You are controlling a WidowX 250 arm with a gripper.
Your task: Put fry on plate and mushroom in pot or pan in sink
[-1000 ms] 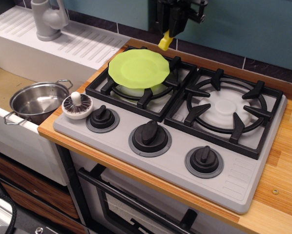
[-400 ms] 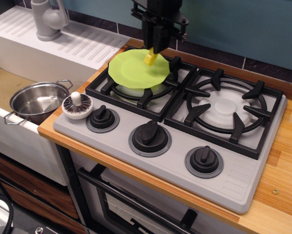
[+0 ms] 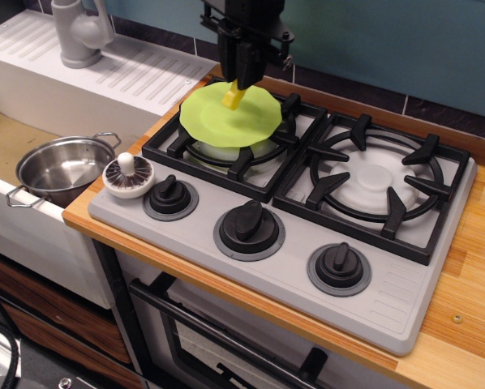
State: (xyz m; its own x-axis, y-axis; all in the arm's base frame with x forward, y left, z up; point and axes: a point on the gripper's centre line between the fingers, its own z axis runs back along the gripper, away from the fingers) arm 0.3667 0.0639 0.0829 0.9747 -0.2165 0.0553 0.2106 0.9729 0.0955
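My gripper (image 3: pixel 238 81) is shut on the yellow fry (image 3: pixel 231 98) and holds it just over the far middle of the lime-green plate (image 3: pixel 226 121), which rests on the left rear burner. The fry's lower end is at or close to the plate's surface; I cannot tell whether it touches. The white mushroom (image 3: pixel 128 174) lies cap-down, stem up, at the stove's front left corner. The steel pot (image 3: pixel 62 168) stands empty in the sink (image 3: pixel 3 142) to the left.
The grey stove top (image 3: pixel 388 300) has black grates and three black knobs (image 3: pixel 248 220) along its front. A grey faucet (image 3: pixel 79 31) stands on the ribbed white drainboard (image 3: pixel 137 73) at the back left. A wooden counter (image 3: pixel 469 284) runs along the right.
My gripper has moved left and down with the fry, from above the plate's far right rim to low over the plate's middle. The mushroom and pot have not moved.
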